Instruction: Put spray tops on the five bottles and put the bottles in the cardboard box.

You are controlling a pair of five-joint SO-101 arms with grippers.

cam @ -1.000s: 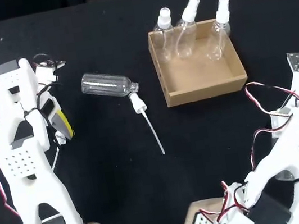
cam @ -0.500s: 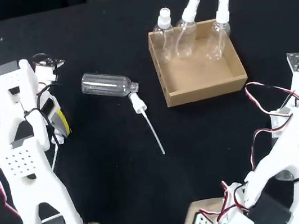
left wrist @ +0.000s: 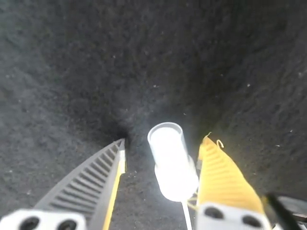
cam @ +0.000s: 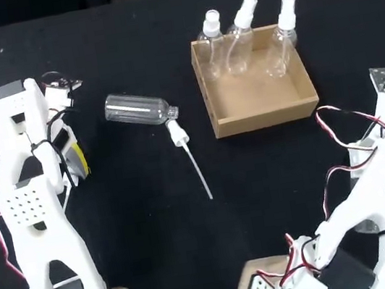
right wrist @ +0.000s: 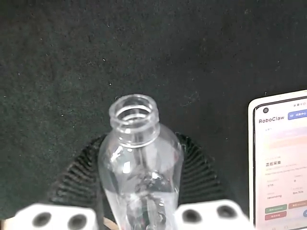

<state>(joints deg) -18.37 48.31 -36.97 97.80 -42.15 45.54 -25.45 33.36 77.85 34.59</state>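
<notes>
The right pincer (right wrist: 143,143) hugs a topless bottle (right wrist: 136,163) round its belly; it looks light, slippery and squashy. The left pincer (left wrist: 164,140) stands open around a spray top (left wrist: 173,170).

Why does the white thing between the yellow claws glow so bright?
Left wrist view: light washes out the white spray top, and a dark shadow lies on the cloth beside it; right wrist view: the clear bottle shows small glints.

Desk under matt black fuzzy cloth (cam: 142,240); clear glossy smooth plastic bottle (right wrist: 139,158); square brown cardboard box (cam: 267,116), matt, papery; white smooth plastic spray top (left wrist: 170,163), slight sheen.
</notes>
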